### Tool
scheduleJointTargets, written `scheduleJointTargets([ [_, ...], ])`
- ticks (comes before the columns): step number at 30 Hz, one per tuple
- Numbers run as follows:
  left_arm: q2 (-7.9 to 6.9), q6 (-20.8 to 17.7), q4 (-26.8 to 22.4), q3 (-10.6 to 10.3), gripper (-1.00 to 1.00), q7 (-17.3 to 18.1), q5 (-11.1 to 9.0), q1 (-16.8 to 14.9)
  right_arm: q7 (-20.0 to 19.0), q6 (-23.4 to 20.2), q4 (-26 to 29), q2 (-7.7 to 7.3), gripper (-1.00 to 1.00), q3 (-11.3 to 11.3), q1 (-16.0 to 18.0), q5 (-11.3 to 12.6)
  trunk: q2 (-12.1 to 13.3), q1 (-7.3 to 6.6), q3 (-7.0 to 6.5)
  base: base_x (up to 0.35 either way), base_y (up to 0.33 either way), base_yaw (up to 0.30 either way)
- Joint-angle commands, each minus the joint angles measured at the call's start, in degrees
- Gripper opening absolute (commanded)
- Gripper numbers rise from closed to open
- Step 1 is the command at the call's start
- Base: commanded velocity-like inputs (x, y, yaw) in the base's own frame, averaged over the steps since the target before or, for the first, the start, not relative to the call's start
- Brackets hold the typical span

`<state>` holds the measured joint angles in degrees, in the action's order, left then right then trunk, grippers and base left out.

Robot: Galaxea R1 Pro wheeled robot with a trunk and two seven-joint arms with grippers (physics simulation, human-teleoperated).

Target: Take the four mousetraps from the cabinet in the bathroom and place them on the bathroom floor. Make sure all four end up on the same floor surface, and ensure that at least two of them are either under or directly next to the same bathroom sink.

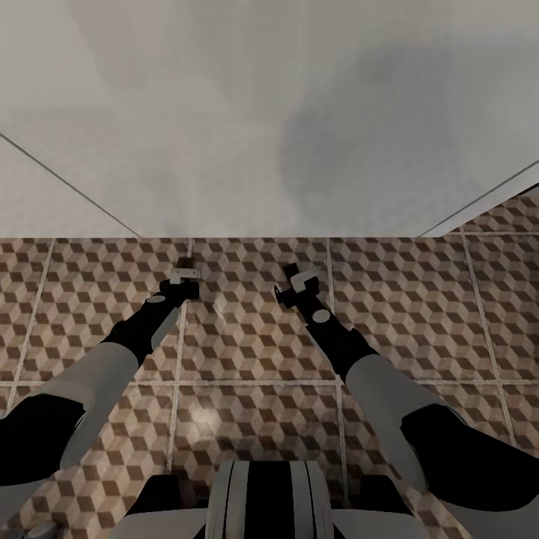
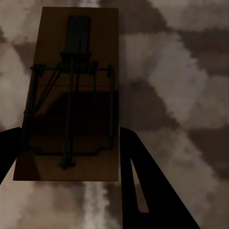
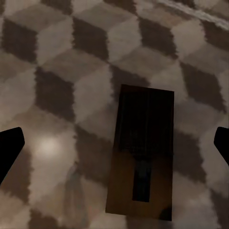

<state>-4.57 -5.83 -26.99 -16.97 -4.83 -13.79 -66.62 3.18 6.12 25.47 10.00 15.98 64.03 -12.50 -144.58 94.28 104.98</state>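
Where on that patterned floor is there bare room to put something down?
The bathroom floor is bare tile beside the right tool, toward the wall, and likewise beside the left tool. It is crowded under each tool, where a mousetrap or another mousetrap sits.

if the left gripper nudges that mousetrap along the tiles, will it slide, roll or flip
Probably slide: the mousetrap is a flat wooden board lying flush on the bathroom floor, so nothing can roll. It looks stiff and light. Its wire fittings could catch a finger.
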Motion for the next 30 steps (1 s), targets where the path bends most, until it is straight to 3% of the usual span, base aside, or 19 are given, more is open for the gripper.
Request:
scheduleJointTargets([
  [1,-0.08,-0.32,-0.15,-0.46,-1.0,-0.35,-0.45,0.0,0.33,0.1,-0.07,0.0,1.0,0.14,0.04,-0.51,-0.01,-0.01,0.02,0.0,0.0,0.0],
  [30,-0.08,-0.41,-0.17,-0.46,-1.0,-0.35,-0.45,0.0,0.33,0.12,-0.07,0.0,1.0,0.11,0.04,-0.5,-0.01,-0.01,0.02,0.0,0.0,0.0],
])
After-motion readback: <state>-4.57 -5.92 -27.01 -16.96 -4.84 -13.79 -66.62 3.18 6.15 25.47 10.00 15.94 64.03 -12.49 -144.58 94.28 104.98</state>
